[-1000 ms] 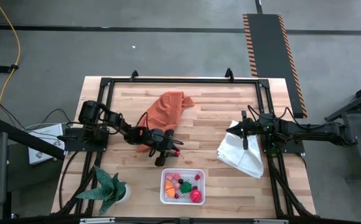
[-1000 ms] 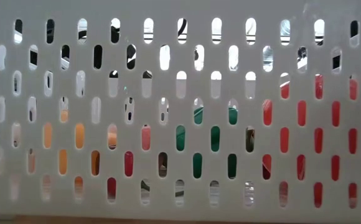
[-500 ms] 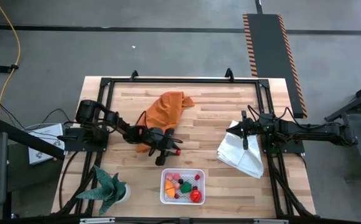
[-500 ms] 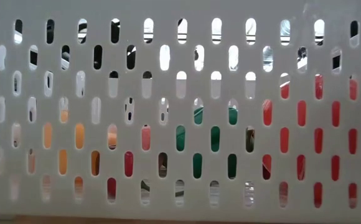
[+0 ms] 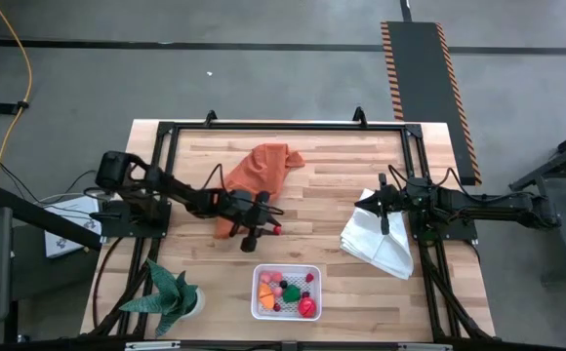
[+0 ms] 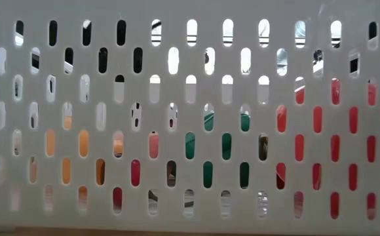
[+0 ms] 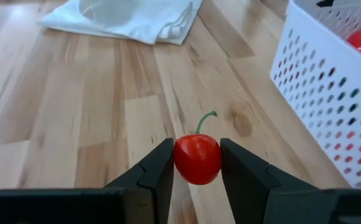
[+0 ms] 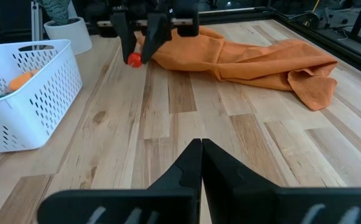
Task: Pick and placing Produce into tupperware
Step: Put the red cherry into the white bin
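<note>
Left claw gripping red cherry tomato

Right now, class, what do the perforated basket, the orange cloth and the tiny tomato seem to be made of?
Basket: likely rigid white plastic, with moulded slot holes. Orange cloth: soft woven fabric, matte, creased and folded. Tomato in the left pincer: probably glossy plastic or rubber, given its sheen.
</note>
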Robot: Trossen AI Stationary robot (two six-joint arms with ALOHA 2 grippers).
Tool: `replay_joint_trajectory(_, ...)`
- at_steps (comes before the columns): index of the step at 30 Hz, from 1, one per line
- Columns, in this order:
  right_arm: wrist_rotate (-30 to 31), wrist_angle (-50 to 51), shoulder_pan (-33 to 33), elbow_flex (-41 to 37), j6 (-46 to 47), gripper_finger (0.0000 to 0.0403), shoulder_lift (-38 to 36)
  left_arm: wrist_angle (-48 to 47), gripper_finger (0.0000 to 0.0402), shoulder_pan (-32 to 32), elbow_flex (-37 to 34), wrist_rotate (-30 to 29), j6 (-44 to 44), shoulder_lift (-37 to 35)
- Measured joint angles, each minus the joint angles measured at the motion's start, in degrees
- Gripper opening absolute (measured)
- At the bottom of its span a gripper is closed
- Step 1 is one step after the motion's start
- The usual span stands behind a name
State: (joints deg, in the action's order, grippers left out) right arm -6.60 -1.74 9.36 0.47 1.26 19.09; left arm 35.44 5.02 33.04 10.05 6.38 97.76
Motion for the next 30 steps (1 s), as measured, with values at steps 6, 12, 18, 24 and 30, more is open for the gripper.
replay_joint_trajectory(6,0.0,0.0,0.0,0.0,0.0,0.0,0.0,-4.1,0.0113,0.0,0.0,-0.7,1.4,-4.8)
replay_joint_trajectory(12,0.0,0.0,0.0,0.0,0.0,0.0,0.0,-8.8,0.0113,0.0,0.0,-1.3,2.2,-9.8)
replay_joint_trajectory(18,0.0,0.0,0.0,0.0,0.0,0.0,0.0,-12.9,0.0113,0.0,0.0,-1.9,2.4,-15.5)
replay_joint_trajectory(24,0.0,0.0,0.0,0.0,0.0,0.0,0.0,-18.6,0.0113,-0.2,0.0,-2.2,2.4,-22.0)
replay_joint_trajectory(30,0.0,0.0,0.0,0.0,0.0,0.0,0.0,-23.8,0.0113,-0.2,0.0,-2.5,2.2,-27.7)
